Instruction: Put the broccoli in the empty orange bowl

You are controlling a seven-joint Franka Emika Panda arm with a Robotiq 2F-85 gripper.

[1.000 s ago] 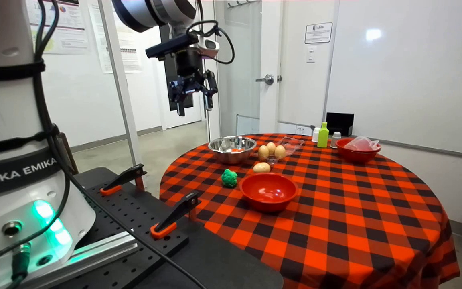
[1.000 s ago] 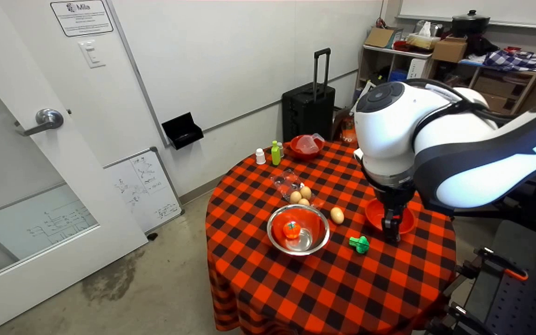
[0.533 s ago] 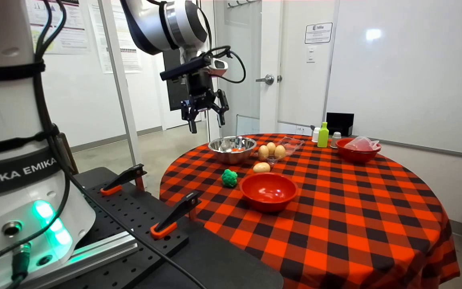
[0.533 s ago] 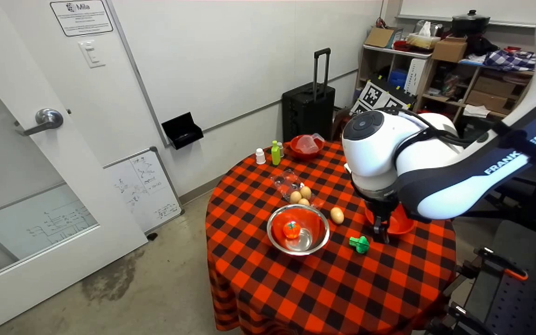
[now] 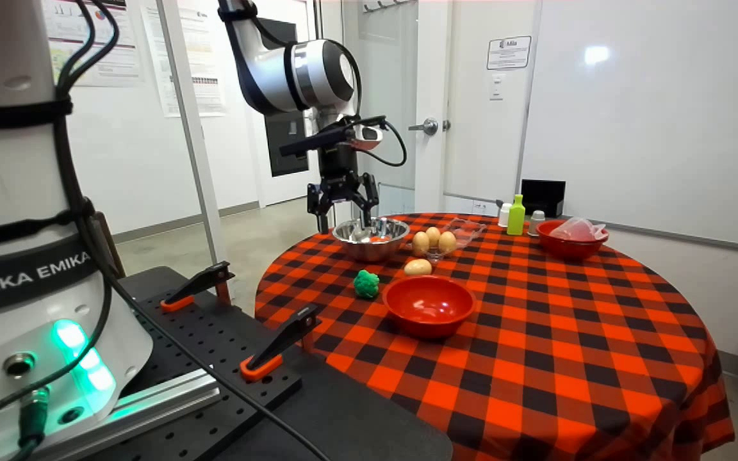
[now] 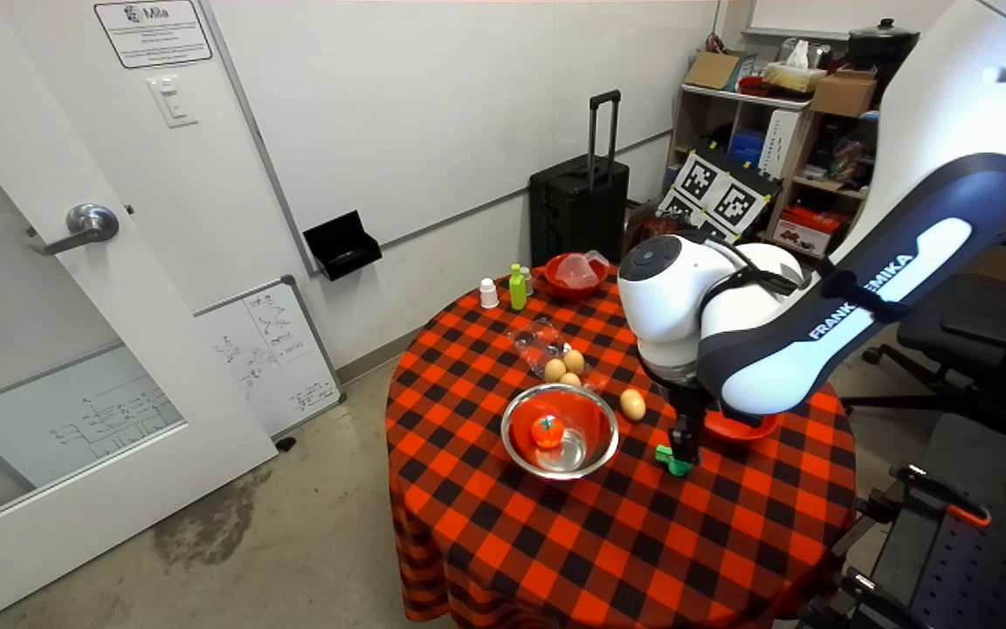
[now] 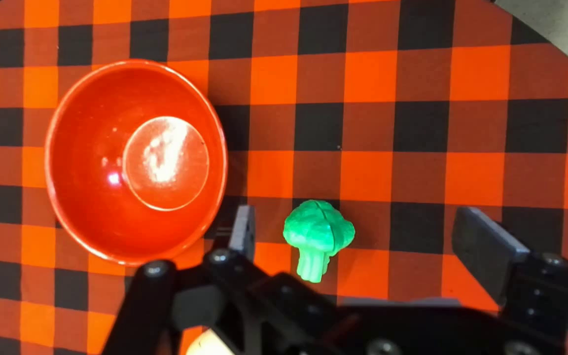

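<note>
The broccoli is a small bright green lumpy toy lying on the checked tablecloth. It also shows in the wrist view; in an exterior view the gripper partly covers it. The orange bowl is wide, round and empty, close beside the broccoli. In the wrist view the bowl is left of the broccoli; in an exterior view the arm hides part of it. My gripper is open and empty above the table, pointing down. In the wrist view the broccoli appears between the fingers, nearer the left one.
A silver metal bowl holds a red toy tomato. A loose egg lies by the orange bowl. Several eggs, a clear carton, a yellow-green bottle and a darker red bowl stand farther back.
My gripper has moved down toward the broccoli, staying open. The broccoli and bowls have not moved.
</note>
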